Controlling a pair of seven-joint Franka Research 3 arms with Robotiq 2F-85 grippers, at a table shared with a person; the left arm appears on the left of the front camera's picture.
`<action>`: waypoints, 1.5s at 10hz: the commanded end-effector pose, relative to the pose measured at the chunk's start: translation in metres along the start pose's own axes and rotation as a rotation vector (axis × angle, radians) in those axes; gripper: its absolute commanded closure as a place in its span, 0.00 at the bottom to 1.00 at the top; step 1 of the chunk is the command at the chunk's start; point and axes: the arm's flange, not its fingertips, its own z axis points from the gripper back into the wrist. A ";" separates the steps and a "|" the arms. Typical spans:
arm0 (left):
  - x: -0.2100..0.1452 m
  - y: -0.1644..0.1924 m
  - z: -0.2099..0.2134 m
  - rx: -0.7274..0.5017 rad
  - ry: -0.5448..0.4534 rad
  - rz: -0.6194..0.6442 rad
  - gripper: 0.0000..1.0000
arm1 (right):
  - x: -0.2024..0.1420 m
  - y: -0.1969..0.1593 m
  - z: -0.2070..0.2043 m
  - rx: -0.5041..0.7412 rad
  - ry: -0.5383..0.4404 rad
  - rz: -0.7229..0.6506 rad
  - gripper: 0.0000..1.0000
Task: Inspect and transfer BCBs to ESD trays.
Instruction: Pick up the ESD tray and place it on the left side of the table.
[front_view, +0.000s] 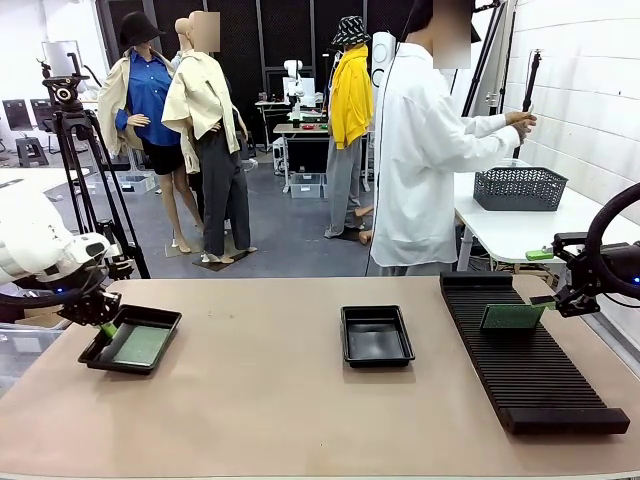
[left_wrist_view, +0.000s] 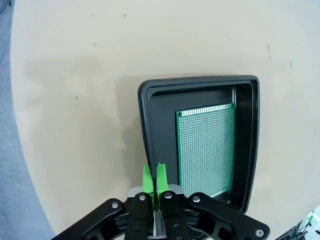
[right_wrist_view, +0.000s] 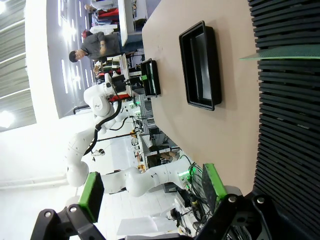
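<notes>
At 9 o'clock on the tabletop (front_view: 280, 400): left gripper (left_wrist_view: 154, 175), clenched, green pads (left_wrist_view: 147, 177) pinched on a tray wall, which shows between them. Moving the first ESD tray (front_view: 170, 320), gripped about midway along its left wall in the front view. In the wrist view, closed on that tray's rim. Flat on the tray's floor: first BCB (left_wrist_view: 206, 150), green and perforated, lying toward the wall away from the gripper, with a strip of black floor bare on the gripper's side.

Near the tabletop's middle, slightly toward 2 o'clock: second ESD tray (front_view: 378, 343), glossy black floor in full view.

At 3 o'clock: long black ribbed rack (front_view: 540, 380), running from 12 toward 5. Near its far end, standing on edge in a slot and leaning a little: second BCB (front_view: 512, 317). At that board's 2 o'clock: right gripper (right_wrist_view: 152, 172), released, fingers spread wide, clear of the board.

Beyond the tabletop at 1 o'clock: person in a white coat (front_view: 420, 150), turned toward a white side table, one hand (front_view: 520, 120) on a black pole. On that side table: dark mesh basket (front_view: 520, 188).
</notes>
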 end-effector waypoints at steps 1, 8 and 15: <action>-0.008 0.017 0.006 -0.026 0.006 -0.001 1.00 | -0.001 0.001 0.000 -0.005 0.005 -0.012 0.00; -0.002 0.066 0.004 -0.065 0.006 0.110 1.00 | -0.001 0.001 0.000 -0.005 0.005 -0.012 0.00; 0.000 0.069 0.009 -0.078 -0.037 0.127 0.22 | -0.001 0.001 0.000 -0.005 0.005 -0.012 0.00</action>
